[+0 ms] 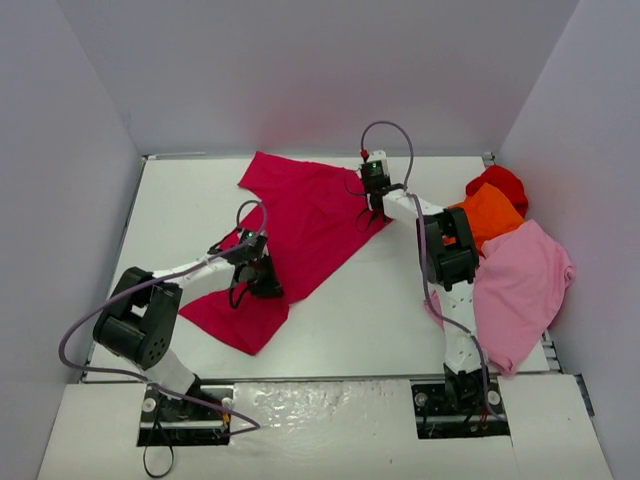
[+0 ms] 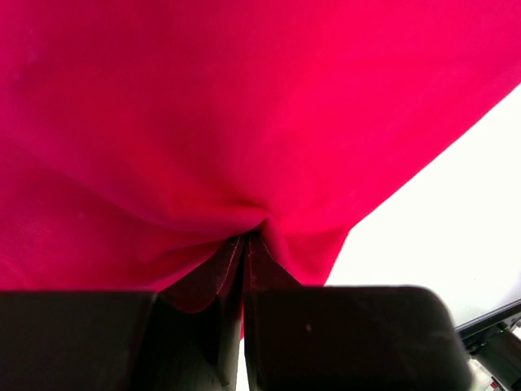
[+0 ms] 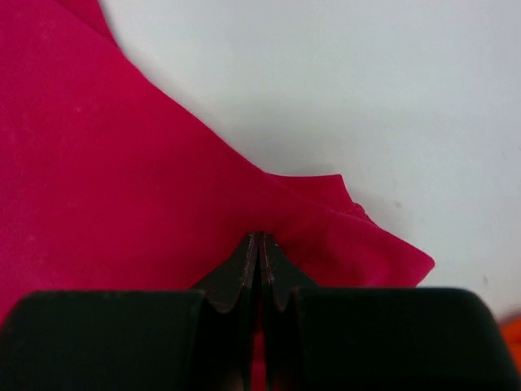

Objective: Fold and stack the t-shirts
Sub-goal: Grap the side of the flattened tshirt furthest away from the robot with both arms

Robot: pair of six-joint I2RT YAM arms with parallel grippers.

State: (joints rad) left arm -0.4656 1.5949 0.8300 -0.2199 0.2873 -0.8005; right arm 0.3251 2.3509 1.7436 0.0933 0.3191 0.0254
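— How are the arms posed?
— Left arm (image 1: 185,278) bends inward, low; right arm (image 1: 452,262) stretches far and leftward.
— And the jaws?
— Left gripper (image 1: 262,285) and right gripper (image 1: 374,212) both clamp closed on the crimson t-shirt (image 1: 310,215).

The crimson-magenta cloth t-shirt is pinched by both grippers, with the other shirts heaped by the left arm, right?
No: the top external view shows the orange t-shirt, light pink t-shirt and red t-shirt heaped by the right arm. The left gripper and right gripper do pinch the crimson-magenta t-shirt.
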